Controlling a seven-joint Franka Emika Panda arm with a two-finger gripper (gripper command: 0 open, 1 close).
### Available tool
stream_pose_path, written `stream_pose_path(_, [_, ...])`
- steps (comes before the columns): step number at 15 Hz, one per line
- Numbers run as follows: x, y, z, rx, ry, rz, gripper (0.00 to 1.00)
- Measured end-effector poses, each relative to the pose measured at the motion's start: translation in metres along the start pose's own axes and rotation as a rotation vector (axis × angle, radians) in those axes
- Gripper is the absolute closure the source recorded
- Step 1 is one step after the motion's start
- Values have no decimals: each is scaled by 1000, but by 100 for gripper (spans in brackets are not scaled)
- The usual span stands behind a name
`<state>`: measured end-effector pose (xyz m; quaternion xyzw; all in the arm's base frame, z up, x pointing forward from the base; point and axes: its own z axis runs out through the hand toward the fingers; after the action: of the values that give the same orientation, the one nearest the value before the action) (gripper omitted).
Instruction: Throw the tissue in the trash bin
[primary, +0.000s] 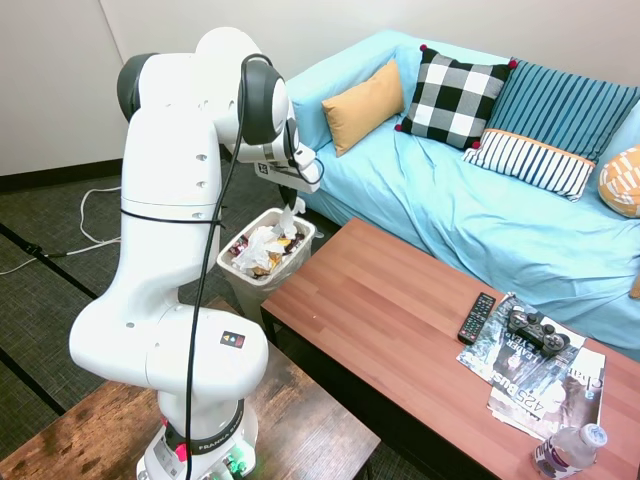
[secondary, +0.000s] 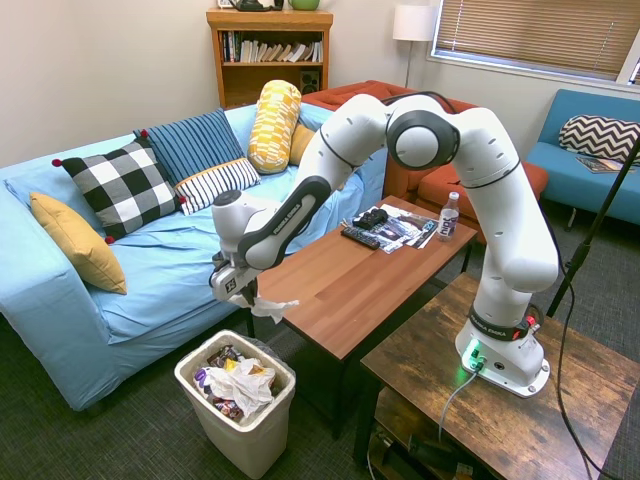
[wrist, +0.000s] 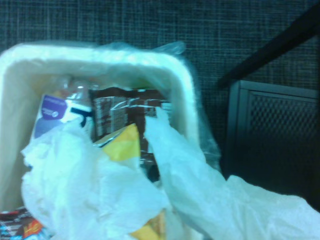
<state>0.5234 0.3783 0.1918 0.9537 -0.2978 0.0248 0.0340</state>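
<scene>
The off-white trash bin (primary: 306, 232) stands on the carpet at the end of the coffee table, holding crumpled paper and colourful wrappers. My gripper (primary: 296, 194) hovers just above the bin's sofa-side rim, shut on the tissue (primary: 291, 214), a twisted white strip that dangles toward the bin. From the other side, the gripper (secondary: 249, 299) hangs above the bin (secondary: 243, 437), and the tissue (secondary: 274, 306) trails sideways toward the table's end. The wrist view looks down into the bin (wrist: 102, 52), with the tissue (wrist: 200, 192) in the foreground.
The wooden coffee table (primary: 390, 320) beside the bin carries a remote (primary: 476, 317), a game controller (primary: 536, 330) on magazines (primary: 540, 385), and a water bottle (primary: 568, 452). A blue sofa (primary: 480, 215) with pillows runs behind. A dark side table (secondary: 500, 420) bears the arm.
</scene>
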Motion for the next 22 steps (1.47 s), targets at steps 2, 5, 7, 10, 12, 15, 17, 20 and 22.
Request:
stream_pose_path(2, [-16, -17, 23, -12, -6, -24, 100])
stream_pose_path(5, [-18, -27, 50, -20, -22, -20, 100])
stream_pose_path(7, [-21, -33, 55, -15, -28, -20, 0])
stream_pose_path(10, [-25, -39, 58, -9, -28, -27, 0])
stream_pose_path(12, [-29, -40, 62, -9, -29, -31, 0])
stream_pose_path(15, [-31, -41, 65, -10, -29, -35, 0])
stream_pose_path(17, [-30, -41, 64, -9, -28, -35, 0])
stream_pose_path(20, [-27, -40, 64, -10, -25, -31, 0])
stream_pose_path(22, [-26, -40, 65, -10, -24, -31, 0])
